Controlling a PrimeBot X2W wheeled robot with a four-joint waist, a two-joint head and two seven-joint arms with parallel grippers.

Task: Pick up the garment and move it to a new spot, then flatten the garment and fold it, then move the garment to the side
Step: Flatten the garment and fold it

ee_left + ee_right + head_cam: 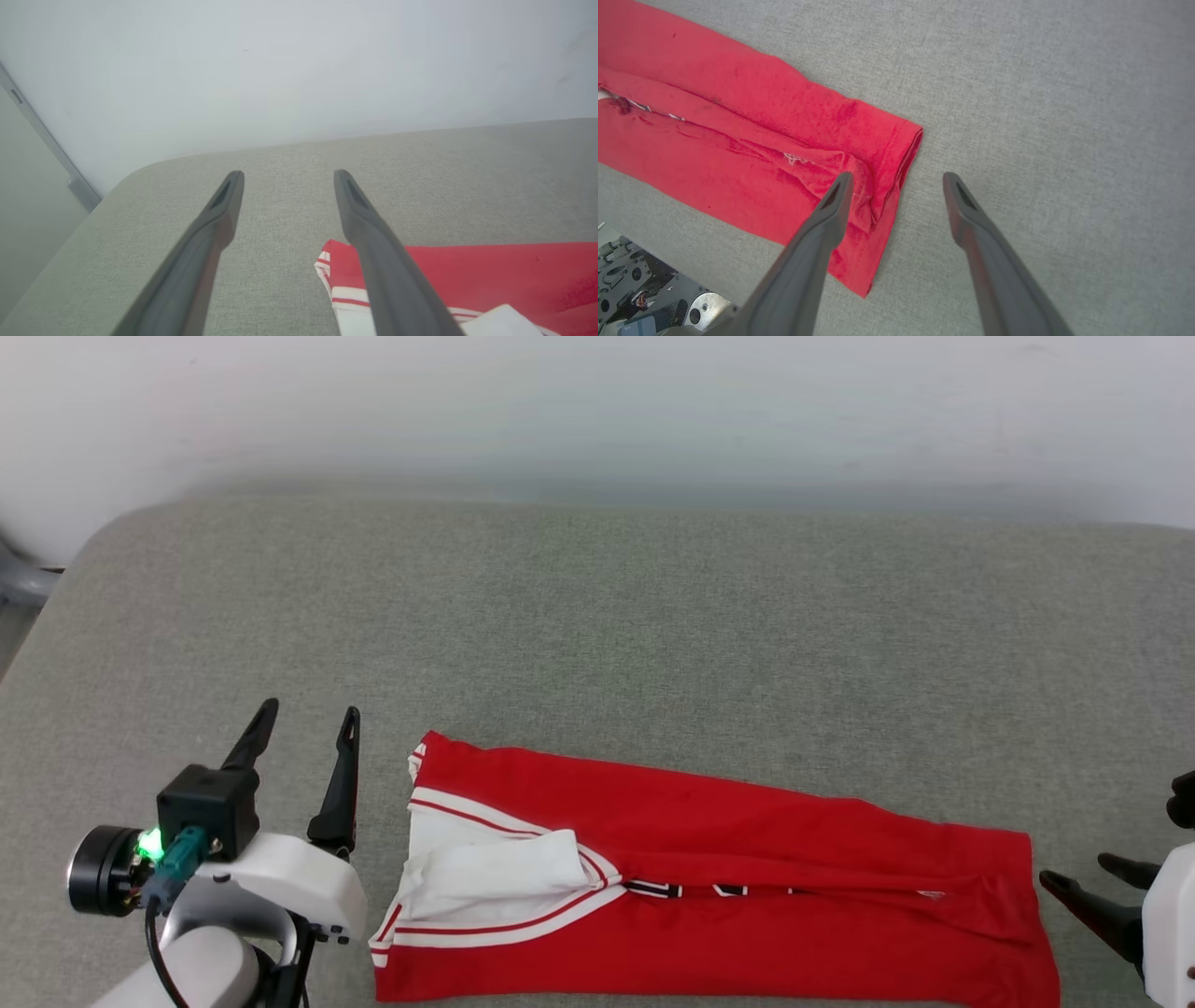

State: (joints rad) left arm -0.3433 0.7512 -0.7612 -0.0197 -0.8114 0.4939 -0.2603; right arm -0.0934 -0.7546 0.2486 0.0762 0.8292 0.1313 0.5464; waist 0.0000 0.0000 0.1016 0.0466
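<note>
The garment is a red jersey with white sleeves, folded into a long band near the front edge of the grey cushion. A strip of black lettering peeks out along the fold. My left gripper stands open just left of the garment's collar end, nothing between its fingers. In the left wrist view the left gripper hovers above the cushion with the garment at lower right. My right gripper is open just off the garment's hem end. In the right wrist view the right gripper hangs over the garment's hem corner.
A pale wall runs behind the cushion. The cushion's rounded left corner drops off beside a grey metal strip. Part of my base shows under the front edge.
</note>
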